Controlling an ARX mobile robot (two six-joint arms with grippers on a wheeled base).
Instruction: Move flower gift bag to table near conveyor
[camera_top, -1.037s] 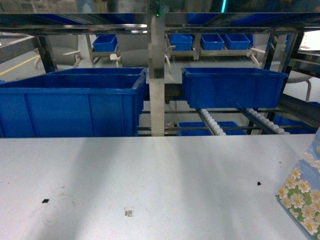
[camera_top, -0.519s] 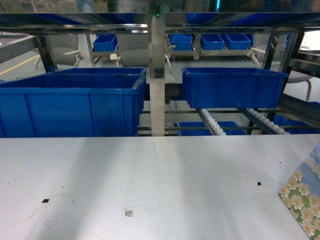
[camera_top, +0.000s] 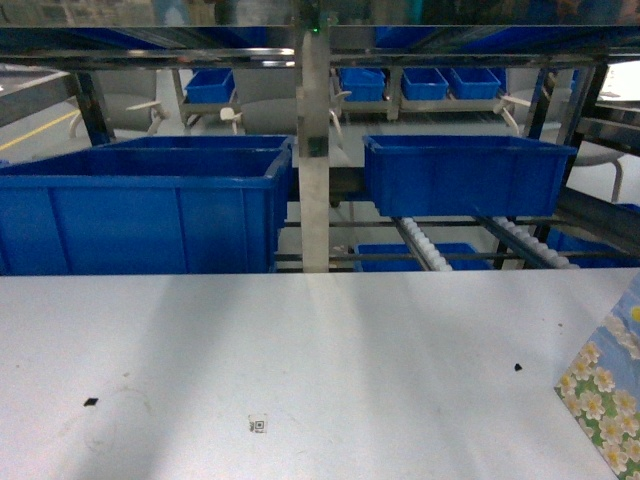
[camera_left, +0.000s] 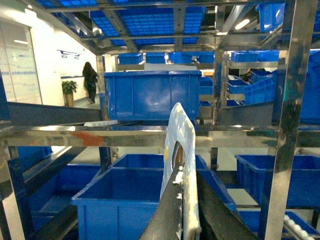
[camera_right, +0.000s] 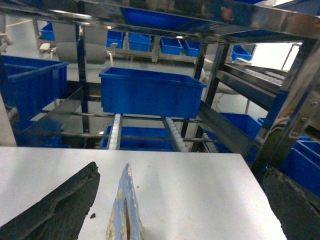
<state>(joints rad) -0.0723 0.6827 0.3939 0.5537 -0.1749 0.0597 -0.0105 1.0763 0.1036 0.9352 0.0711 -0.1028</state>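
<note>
Half done, by my judgement. Left gripper (camera_left: 184, 220) pinches the flower gift bag (camera_top: 606, 400) by its handle top; the bag stands at 4 o'clock on the table (camera_top: 300, 360), conveyor (camera_top: 430, 250) at 1 o'clock. Right gripper (camera_right: 175, 200) spreads wide, holding nothing; release is left.

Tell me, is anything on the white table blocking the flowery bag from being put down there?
Nothing visible blocks it. The flower gift bag sits at the table's right edge, and the tabletop beside it shows only tiny black specks and a small printed code mark. The blue bins stay behind, on the conveyor.
</note>
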